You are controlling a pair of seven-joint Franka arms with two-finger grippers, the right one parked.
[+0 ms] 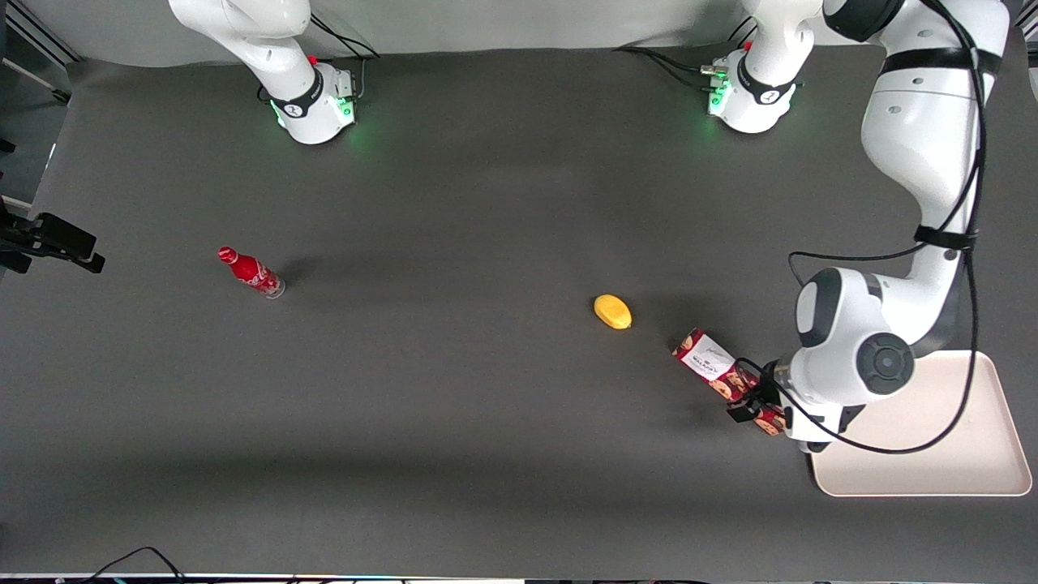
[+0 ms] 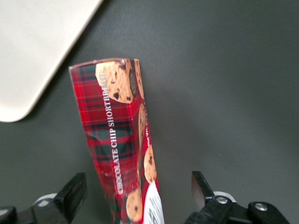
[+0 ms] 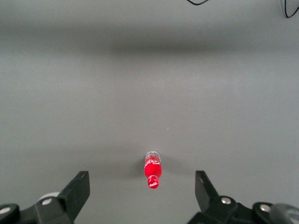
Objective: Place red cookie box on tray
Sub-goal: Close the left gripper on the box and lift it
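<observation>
So the biggest thing here is the tray (image 1: 965, 462), sitting flat on the dark table (image 1: 486, 389) at the working arm's end, close to the front camera. It's got loads of bare surface, which makes sense as a drop spot since it's way bigger than what's going on it.

Next down, the red cookie box (image 1: 714, 369). It's lying on the table just beside the tray, angled so one end points toward the tray's edge and the white-label end points away from it. In the wrist view the red cookie box (image 2: 119, 140) runs lengthwise between the fingers, with a rounded corner of the tray (image 2: 37, 51) near its tip but not touching.

The gripper (image 1: 750, 403) is over the box's tray-side end. Its fingers (image 2: 72, 193) are spread wide, with clear table showing on both sides of the box, so it's got hold of nothing yet. I'd guess it's straddling the narrow width because that's the only dimension that fits.

Smaller stuff: a yellow lemon-looking thing (image 1: 613, 311) sits a bit farther from the tray than the box, and a small red bottle (image 1: 251, 273) is well away, toward the parked arm's end.
</observation>
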